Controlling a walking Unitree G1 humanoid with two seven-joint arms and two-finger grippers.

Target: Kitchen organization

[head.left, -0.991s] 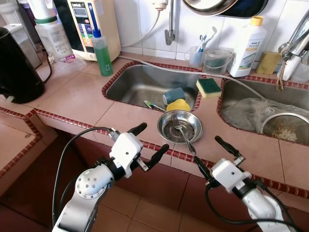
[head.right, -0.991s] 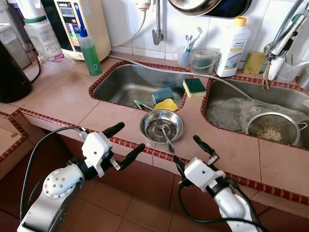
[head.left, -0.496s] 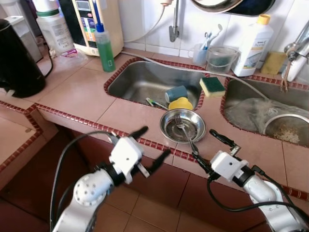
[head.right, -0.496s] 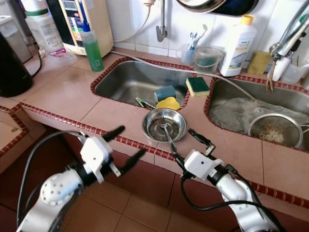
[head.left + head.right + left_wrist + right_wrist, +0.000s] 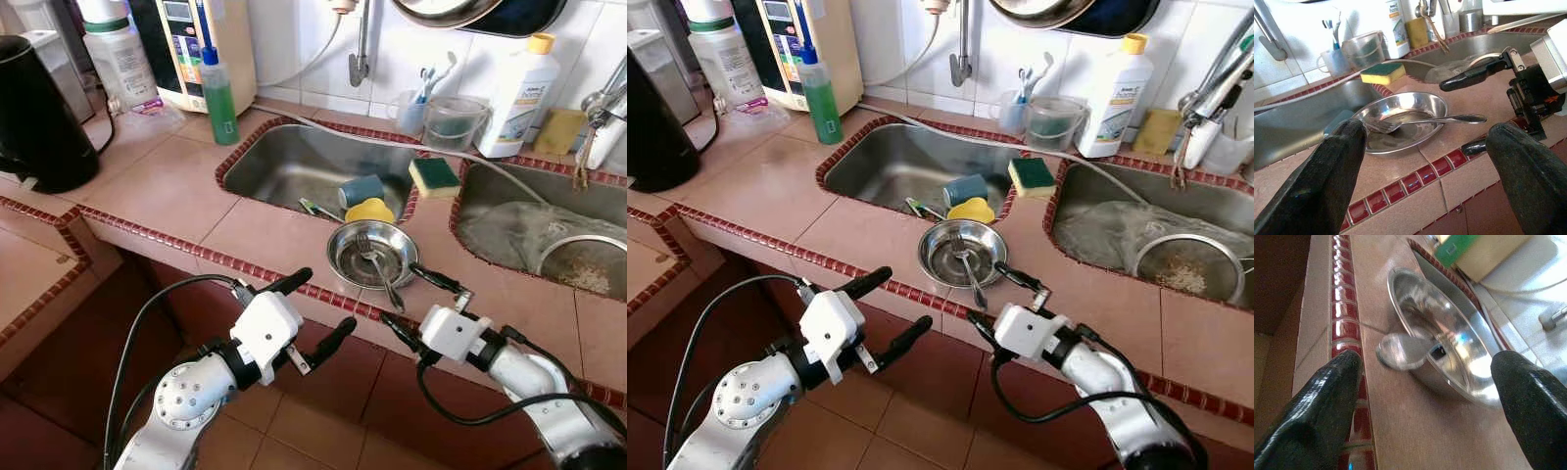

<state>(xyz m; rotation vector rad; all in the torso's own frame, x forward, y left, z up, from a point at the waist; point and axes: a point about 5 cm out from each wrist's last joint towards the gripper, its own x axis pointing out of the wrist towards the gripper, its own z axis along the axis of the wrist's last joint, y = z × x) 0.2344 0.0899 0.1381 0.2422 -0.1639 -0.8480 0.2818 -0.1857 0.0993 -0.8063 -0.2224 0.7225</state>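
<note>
A small steel bowl (image 5: 372,253) sits on the tiled counter just in front of the left sink basin. A fork (image 5: 380,274) lies in it, its handle reaching over the rim toward the counter edge. My right gripper (image 5: 398,292) is open at that edge, one finger on each side of the handle's end (image 5: 1400,350), not touching it. My left gripper (image 5: 328,297) hovers open and empty in front of the counter edge, left of the bowl. In the left wrist view the bowl (image 5: 1400,117) and the fork (image 5: 1435,119) lie straight ahead.
The left basin (image 5: 294,166) holds a blue cup (image 5: 361,189) and a yellow item (image 5: 369,211). A sponge (image 5: 435,176) rests on the divider. A strainer (image 5: 588,264) sits in the right basin. A green bottle (image 5: 219,93) and black kettle (image 5: 39,117) stand at left.
My right gripper has moved a little left along the counter edge, and its fingers now straddle the fork's handle end. The left gripper has stayed roughly in place.
</note>
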